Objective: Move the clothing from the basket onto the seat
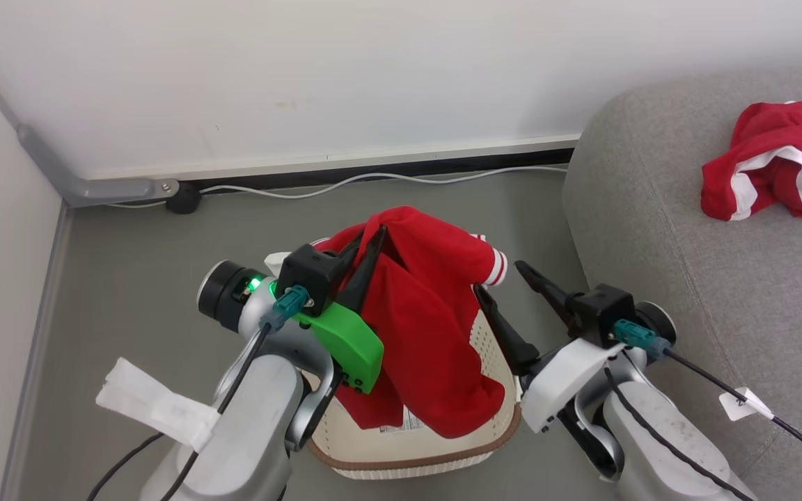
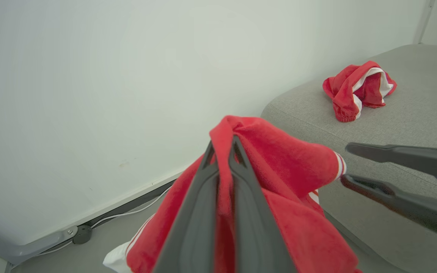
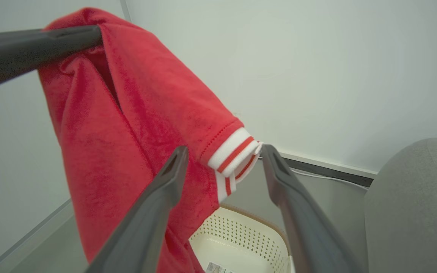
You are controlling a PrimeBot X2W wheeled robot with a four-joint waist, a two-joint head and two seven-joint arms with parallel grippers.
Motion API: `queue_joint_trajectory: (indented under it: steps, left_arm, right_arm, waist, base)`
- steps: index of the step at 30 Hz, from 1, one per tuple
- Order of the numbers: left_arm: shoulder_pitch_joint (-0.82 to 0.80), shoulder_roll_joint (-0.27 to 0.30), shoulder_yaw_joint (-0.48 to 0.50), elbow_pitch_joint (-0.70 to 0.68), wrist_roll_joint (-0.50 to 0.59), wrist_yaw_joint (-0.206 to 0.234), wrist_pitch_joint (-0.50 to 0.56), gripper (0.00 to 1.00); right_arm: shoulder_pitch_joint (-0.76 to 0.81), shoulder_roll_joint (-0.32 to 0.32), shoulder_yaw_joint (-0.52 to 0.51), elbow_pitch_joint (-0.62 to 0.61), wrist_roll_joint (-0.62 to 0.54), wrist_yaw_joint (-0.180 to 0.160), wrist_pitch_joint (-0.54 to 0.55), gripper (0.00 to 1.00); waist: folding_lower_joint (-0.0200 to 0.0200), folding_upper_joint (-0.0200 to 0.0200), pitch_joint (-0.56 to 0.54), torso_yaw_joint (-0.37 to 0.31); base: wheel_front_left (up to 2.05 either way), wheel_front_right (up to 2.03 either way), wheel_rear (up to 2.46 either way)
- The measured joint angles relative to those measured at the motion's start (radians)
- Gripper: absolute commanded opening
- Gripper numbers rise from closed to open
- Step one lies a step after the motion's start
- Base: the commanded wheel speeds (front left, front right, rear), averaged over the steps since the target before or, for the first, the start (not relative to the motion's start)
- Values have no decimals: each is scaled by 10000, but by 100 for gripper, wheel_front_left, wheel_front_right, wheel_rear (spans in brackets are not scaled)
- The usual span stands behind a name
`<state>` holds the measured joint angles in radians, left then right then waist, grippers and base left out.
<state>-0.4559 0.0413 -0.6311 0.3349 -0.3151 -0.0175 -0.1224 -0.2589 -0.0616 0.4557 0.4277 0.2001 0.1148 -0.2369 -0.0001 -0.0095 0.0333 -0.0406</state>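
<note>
One garment (image 1: 770, 163) lies already on the sofa (image 1: 651, 229); my left gripper (image 1: 372, 240) clamps the red shirt (image 1: 429, 306) above the basket (image 1: 415, 452), not yet carried over, and my right gripper (image 1: 502, 278) waits open beside it.

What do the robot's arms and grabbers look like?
Both arms are silvery grey with black cables and teal plugs. The left gripper has a bright green cover and a green light; the right gripper has a white cover. Both have long dark jaws.
</note>
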Motion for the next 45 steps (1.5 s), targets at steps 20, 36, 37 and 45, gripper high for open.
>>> queue_joint_trajectory:
  steps: [20,36,37,45]
  left_arm:
    - [-2,6,-493,-871,-380,359,686,0]
    - [1,8,-765,-1588,-412,543,874,0]
    - [2,8,-777,-1615,-414,545,874,0]
    - [163,8,-685,-1766,-516,711,953,9]
  right_arm:
    - [-593,0,1766,476,456,86,104,100]
    - [-1927,-274,1680,1647,-171,98,192,48]
    - [-1942,-261,1668,1710,-155,98,194,31]
    - [-2110,-138,1569,2069,132,98,190,0]
  waist:
    - [0,0,-124,726]
    - [0,0,-21,774]
    - [0,0,-15,783]
    - [1,0,38,800]
  base:
    - [0,0,0]
    - [0,0,0]
    - [0,0,0]
    - [0,0,0]
